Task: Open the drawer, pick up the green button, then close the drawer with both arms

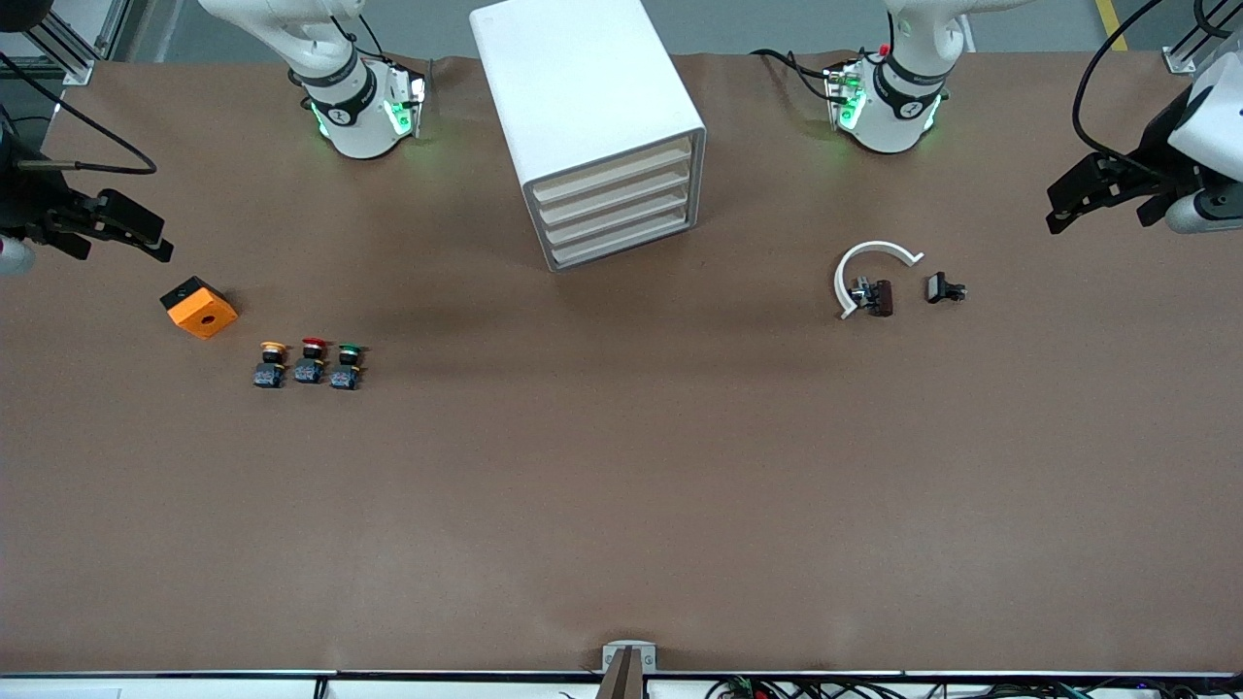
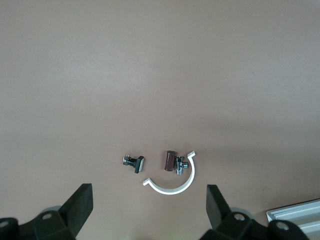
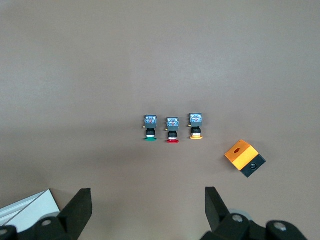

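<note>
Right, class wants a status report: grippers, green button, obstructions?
Left gripper and right gripper open, empty, waiting. Green button on table beside red button. Drawer cabinet shut. Nothing blocking.

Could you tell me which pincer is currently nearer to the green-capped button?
Right. The right pincer hovers near the orange block and the green-capped button; the left pincer is at the table's other end.

White drawer cabinet mid-table with bare table in front of its shut drawers, three buttons in a tight row, green button on the row's cabinet-side end with open table beside it, red button crowding its other flank, orange box nearby
</note>
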{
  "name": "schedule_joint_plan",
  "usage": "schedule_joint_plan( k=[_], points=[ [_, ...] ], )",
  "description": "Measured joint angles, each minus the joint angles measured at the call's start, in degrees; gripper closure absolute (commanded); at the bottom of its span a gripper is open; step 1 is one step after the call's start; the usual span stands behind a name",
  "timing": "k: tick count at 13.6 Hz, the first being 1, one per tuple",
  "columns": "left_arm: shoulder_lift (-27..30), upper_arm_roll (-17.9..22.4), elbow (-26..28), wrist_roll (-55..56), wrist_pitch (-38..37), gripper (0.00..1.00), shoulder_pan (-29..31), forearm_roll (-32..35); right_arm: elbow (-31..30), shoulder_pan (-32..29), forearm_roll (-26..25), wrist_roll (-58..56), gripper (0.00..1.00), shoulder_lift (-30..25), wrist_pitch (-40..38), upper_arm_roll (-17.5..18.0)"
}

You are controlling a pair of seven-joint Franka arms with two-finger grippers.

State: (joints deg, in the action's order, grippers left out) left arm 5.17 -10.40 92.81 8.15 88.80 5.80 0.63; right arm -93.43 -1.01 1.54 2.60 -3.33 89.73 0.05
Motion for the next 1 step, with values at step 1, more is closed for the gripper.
schedule_joint_plan(
  k=[1],
  points=[
    [-0.52,0.0,-0.44,-0.18,0.0,0.0,0.0,0.0,0.28,-0.05,-0.01,0.0,0.0,0.0,0.0,-0.01]
  ],
)
